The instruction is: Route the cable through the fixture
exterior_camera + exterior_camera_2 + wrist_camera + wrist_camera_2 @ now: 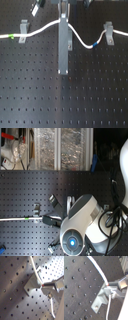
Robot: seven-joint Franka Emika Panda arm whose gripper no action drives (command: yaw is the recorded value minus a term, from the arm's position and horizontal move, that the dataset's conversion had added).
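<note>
Fingers first: you cannot tell from these pictures whether they stand apart or together; in the first wrist view one finger [53, 284] reaches in as a grey bar with a small red mark at its tip, touching or just beside the cable [37, 274], and in the second wrist view the same finger [115, 284] meets the cable [99, 269] right above a grey bracket [104, 297]; the opposing finger does not show clearly in either. You see the cable [50, 26] in the first exterior view as a thin white cord lying across the black perforated board [64, 100]; it runs from a clip [22, 30] near the first exterior view's left, past its green band [11, 36], rises to the tall grey metal bar [63, 45], dips to its blue band [93, 45], then climbs to another clip [108, 31] near the first exterior view's right. In the second exterior view the arm's white body [80, 223] covers most of the fixture; you can make out only the cable [15, 219] with the green band [27, 218] running toward a clip [37, 210].
</note>
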